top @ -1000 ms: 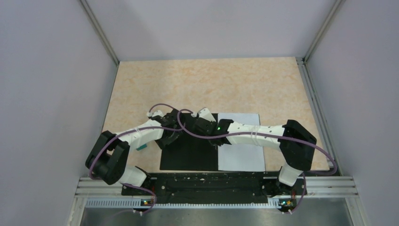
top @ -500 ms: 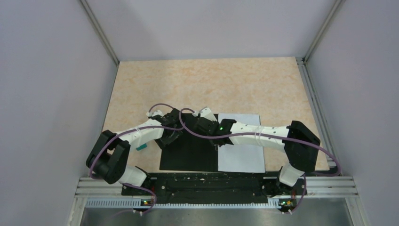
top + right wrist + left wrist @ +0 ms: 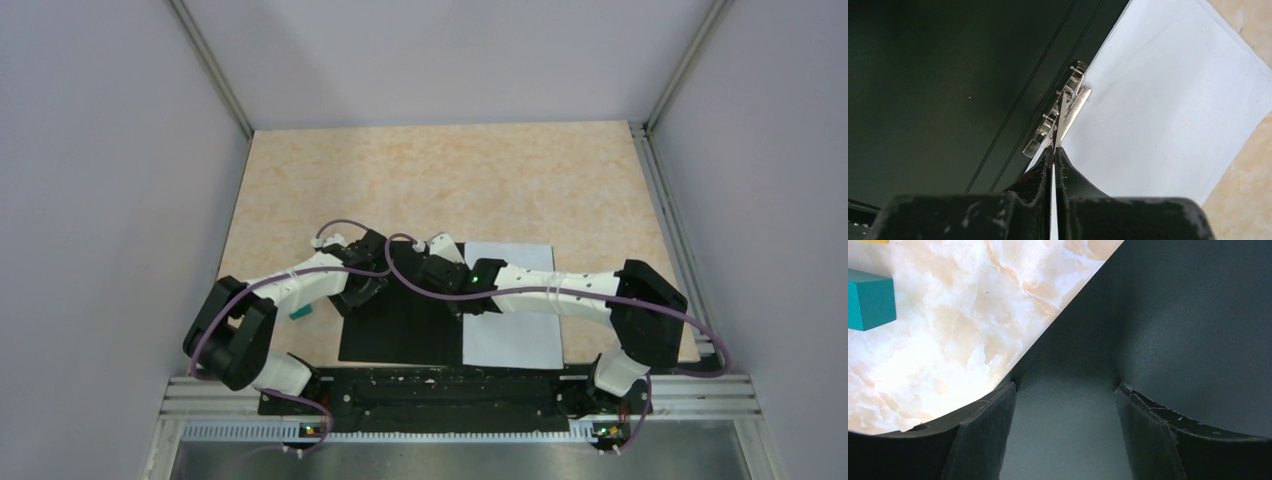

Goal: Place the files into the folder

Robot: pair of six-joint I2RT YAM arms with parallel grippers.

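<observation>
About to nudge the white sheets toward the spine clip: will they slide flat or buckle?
The files look thin and lie flat on the folder, so pushed from one edge they will probably buckle rather than slide. Their edge meets the spine clip, where it could snag.

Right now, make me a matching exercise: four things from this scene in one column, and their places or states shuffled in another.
1 left tool
2 right tool
3 paper sheets
4 teal block

A shut, tips at the metal clip
B on the table, left of the folder
C open, over the folder's black left half
D white, lying on the folder's right half

Pairs: 1-C, 2-A, 3-D, 4-B
</observation>
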